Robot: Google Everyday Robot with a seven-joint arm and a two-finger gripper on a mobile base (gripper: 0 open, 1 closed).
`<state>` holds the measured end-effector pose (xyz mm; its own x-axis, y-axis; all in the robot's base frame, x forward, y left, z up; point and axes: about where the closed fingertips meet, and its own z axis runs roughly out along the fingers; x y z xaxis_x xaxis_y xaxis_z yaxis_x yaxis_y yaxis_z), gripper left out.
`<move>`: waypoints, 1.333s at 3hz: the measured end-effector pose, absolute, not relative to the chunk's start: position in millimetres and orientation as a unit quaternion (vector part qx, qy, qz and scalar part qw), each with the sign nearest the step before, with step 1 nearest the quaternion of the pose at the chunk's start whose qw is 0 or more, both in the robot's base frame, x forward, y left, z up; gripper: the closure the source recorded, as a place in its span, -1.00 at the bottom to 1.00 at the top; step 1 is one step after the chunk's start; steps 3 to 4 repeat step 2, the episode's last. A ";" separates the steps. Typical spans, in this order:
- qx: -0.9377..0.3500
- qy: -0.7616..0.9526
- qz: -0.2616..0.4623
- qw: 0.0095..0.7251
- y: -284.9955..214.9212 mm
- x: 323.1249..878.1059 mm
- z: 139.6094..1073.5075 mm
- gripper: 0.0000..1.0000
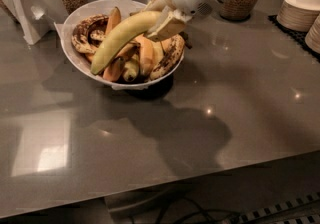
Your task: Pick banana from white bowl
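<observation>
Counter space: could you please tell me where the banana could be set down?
Free: the broad counter in front of the bowl and right of it, up to the stacked bowls. Crowded: the back edge and the bowl, where the gripper grips the banana.

The scene is dim and warm-toned. Light falls from above, leaving a pale rectangular reflection at the lower left of the glossy grey tabletop (pixel 265 138) and small glints at right. The end effector (pixel 165 15), upper centre, clamped on the banana (pixel 122 35) over the white bowl (pixel 87 9), throws a broad soft shadow mid-frame.
</observation>
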<state>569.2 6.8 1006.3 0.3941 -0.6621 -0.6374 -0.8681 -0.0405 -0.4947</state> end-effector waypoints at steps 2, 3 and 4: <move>-0.681 0.542 0.143 0.471 -14.1 548.8 1046.2 1.00; -0.681 0.542 0.143 0.471 -14.1 548.8 1046.2 1.00; -0.681 0.542 0.143 0.471 -14.1 548.8 1046.2 1.00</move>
